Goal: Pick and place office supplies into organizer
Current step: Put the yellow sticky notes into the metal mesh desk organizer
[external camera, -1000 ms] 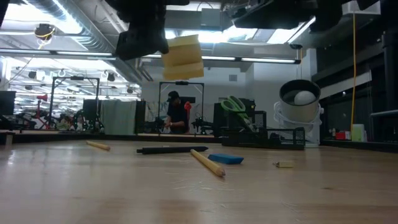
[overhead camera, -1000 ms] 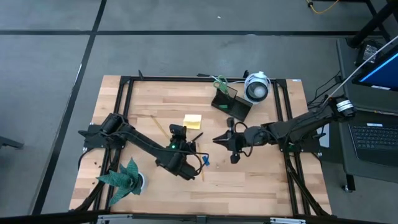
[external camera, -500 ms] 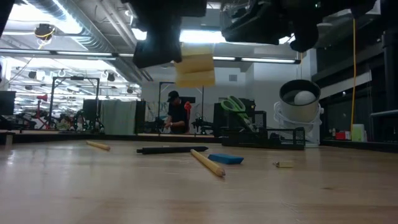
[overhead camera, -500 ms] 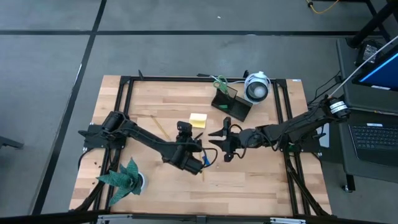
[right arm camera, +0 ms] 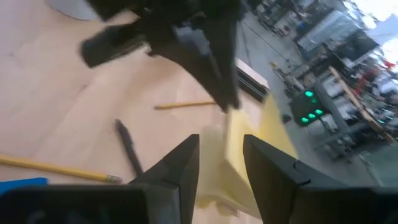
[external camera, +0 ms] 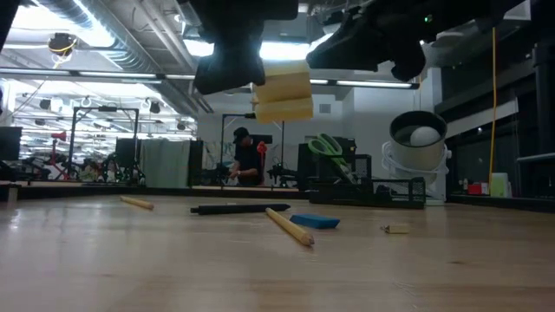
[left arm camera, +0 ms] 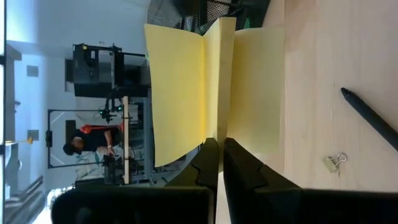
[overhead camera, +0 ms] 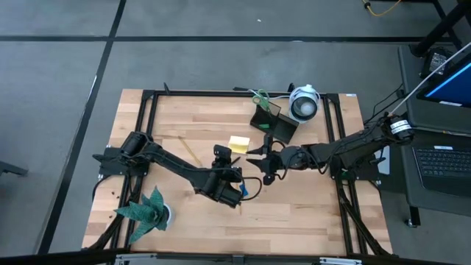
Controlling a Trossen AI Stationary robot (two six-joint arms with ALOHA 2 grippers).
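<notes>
Left pincer [overhead camera: 224, 151] is over the middle of the worktop [overhead camera: 140, 125], fingers pressed together on one edge of the yellow sticky-note pad [overhead camera: 238, 143]. The pad is held up in the air, clear of the wood; the low view shows it hanging well above the surface [external camera: 283, 91], and the left wrist view shows its pages fanned apart above the clamped tips [left arm camera: 186, 93].

Right pincer [overhead camera: 259, 155] is just beside the pad on its other side, fingers spread. In the right wrist view the pad [right arm camera: 233, 168] sits between the two spread fingers [right arm camera: 177, 168]; can't tell if they touch it.

Organizer [overhead camera: 274, 124] sits near the far edge of the worktop, next to the round white device [overhead camera: 303, 104], well apart from the pad. Green-handled scissors [overhead camera: 260, 97] stand in the organizer's back part.

Still lying on the worktop:
- black pen [external camera: 240, 208]
- one yellow pencil [external camera: 289, 226] near the front, touching or just in front of the pen's tip
- second yellow pencil [external camera: 137, 203] further off to the side
- small blue block [external camera: 315, 221] just beside the near pencil
- small binder clip [external camera: 397, 229] apart from the rest

Green paper plant [overhead camera: 145, 211] is at the near left corner. A person [external camera: 244, 156] shows in the room behind.
</notes>
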